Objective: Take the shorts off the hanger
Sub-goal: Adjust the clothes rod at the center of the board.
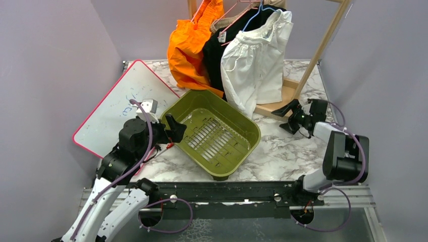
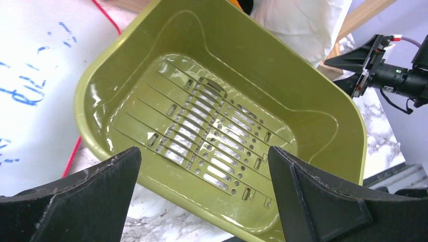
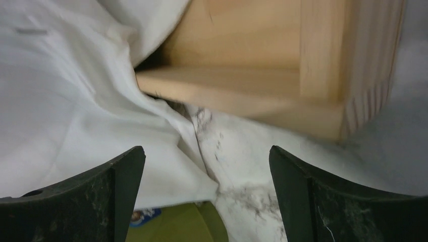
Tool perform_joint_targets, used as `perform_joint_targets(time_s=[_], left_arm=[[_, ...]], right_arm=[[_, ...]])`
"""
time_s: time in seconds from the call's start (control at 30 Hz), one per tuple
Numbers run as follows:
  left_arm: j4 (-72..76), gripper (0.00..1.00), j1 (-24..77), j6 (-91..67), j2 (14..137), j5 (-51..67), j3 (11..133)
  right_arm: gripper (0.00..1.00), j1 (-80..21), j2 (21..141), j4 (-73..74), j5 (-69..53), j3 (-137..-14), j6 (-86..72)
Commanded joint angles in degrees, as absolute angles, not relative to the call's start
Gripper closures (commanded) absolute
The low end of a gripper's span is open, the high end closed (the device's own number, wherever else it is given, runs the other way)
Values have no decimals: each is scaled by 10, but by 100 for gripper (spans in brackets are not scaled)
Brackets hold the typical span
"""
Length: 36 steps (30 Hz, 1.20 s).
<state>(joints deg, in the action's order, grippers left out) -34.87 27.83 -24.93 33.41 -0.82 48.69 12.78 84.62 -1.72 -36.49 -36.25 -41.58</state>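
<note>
Right gripper [image 3: 205, 161], jaws wide apart and empty, faces the hem of the white shorts [image 3: 65, 101] at the wooden rack [image 3: 348, 50] foot, a closeness all three cameras show; overhead, black shorts [image 1: 217, 50] and orange shorts [image 1: 194, 45] hang alongside; left gripper [image 2: 204, 161] gapes above the green bin [image 2: 303, 80]; the whiteboard [image 2: 35, 126] has blue scrawl, unreadable

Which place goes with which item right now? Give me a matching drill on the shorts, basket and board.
Items: 1 white fabric shorts; 2 bright orange fabric shorts; 3 olive-green plastic basket; 4 red-edged whiteboard.
Places: A left edge of the marble table; B leftmost on the wooden rack; C hanging nearest the right gripper; D table centre, beside the left gripper.
Pairs: 1-C, 2-B, 3-D, 4-A.
</note>
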Motion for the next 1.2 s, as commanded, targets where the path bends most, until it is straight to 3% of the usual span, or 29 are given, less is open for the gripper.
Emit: perform_joint_targets(time_s=[0.0, 0.1, 0.27, 0.43, 0.7, 1.0, 1.17], left_arm=[[-396, 1, 280, -293, 313, -83, 511], [-426, 1, 280, -309, 309, -95, 518], [-431, 1, 280, -348, 307, -47, 496], [-432, 1, 280, -368, 328, -27, 477], [-433, 1, 280, -349, 358, -106, 487], [-450, 1, 280, -367, 388, -319, 494], [-421, 1, 275, -333, 454, -359, 517]], right_arm=[[8, 127, 900, -116, -287, -434, -459], [9, 127, 957, -121, -238, -503, -459], [12, 127, 1058, -116, -272, -613, -450], [12, 127, 1082, -49, -286, -660, -400], [5, 126, 894, 11, -342, -530, -344], [4, 115, 686, 98, -487, -442, -264], [4, 107, 597, 125, -479, -395, -270]])
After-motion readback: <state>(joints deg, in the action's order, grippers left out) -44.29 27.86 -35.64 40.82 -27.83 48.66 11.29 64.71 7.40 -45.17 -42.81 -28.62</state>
